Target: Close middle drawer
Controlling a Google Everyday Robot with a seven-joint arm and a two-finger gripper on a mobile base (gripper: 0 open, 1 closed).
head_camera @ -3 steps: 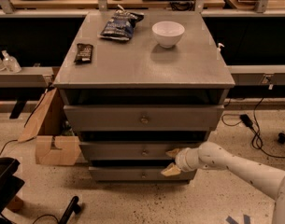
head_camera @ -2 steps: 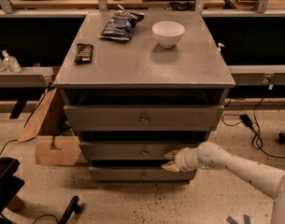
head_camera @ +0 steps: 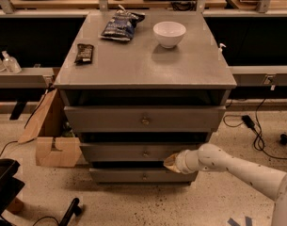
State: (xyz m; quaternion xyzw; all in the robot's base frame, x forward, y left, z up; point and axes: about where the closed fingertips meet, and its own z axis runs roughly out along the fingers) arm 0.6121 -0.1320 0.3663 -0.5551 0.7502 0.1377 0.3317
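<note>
The grey cabinet has three stacked drawers. The middle drawer (head_camera: 129, 151) has a flat grey front with a small brass knob (head_camera: 145, 153) at its centre. Its front stands slightly back from the top drawer (head_camera: 143, 119) front. My white arm reaches in from the lower right. My gripper (head_camera: 171, 162) sits at the right end of the middle drawer's front, against its lower edge. The bottom drawer (head_camera: 140, 175) lies just under the gripper.
On the cabinet top (head_camera: 143, 60) lie a white bowl (head_camera: 169, 33), a chip bag (head_camera: 121, 24) and a dark snack bar (head_camera: 84, 52). A cardboard box (head_camera: 56, 149) stands on the floor at the left. Cables (head_camera: 256, 126) lie on the floor at the right. A black chair base (head_camera: 4, 185) is at lower left.
My gripper has shifted slightly left and in along the middle drawer's front. The drawer front has not moved.
</note>
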